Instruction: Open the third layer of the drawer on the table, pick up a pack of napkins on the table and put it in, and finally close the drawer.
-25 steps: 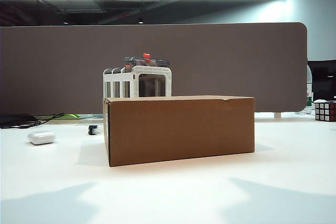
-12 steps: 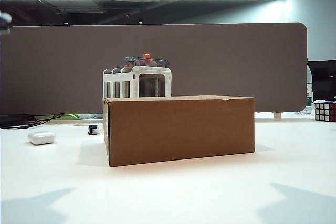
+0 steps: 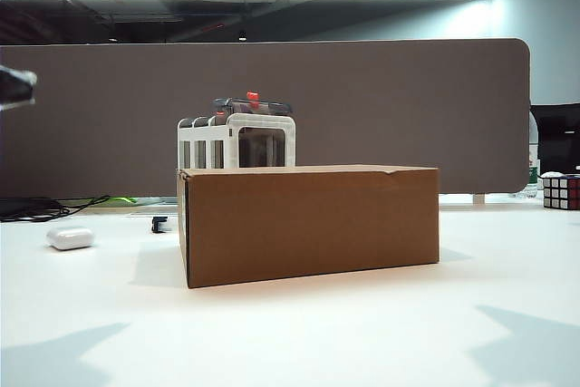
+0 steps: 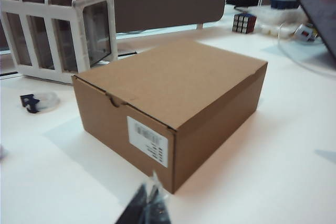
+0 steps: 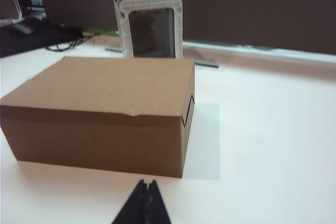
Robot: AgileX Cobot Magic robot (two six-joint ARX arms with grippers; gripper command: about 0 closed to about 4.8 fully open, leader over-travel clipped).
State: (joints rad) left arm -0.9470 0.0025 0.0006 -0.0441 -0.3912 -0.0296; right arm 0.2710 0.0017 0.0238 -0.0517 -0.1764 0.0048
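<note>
Cardboard box (image 3: pixel 313 222) is being seen at the middle of the bench (image 3: pixel 299 333), standing directly in front of the drawer (image 3: pixel 237 138) and hiding its lower part in the exterior view. Only the white frame and a red-orange knob (image 3: pixel 253 96) at the top are being shown there, so the third layer is not being made out. Left gripper (image 4: pixel 148 208) is being held above bare bench on the box's labelled corner side, its jaws nearly closed and holding a thin, see-through thing. Right gripper (image 5: pixel 143 203) is being held likewise before the box's long side, jaws closed and empty. No pack of napkins is being shown in any view; whether it is already inside the drawer cannot be told. A small white case (image 3: pixel 70 238) is lying well apart to the left.
</note>
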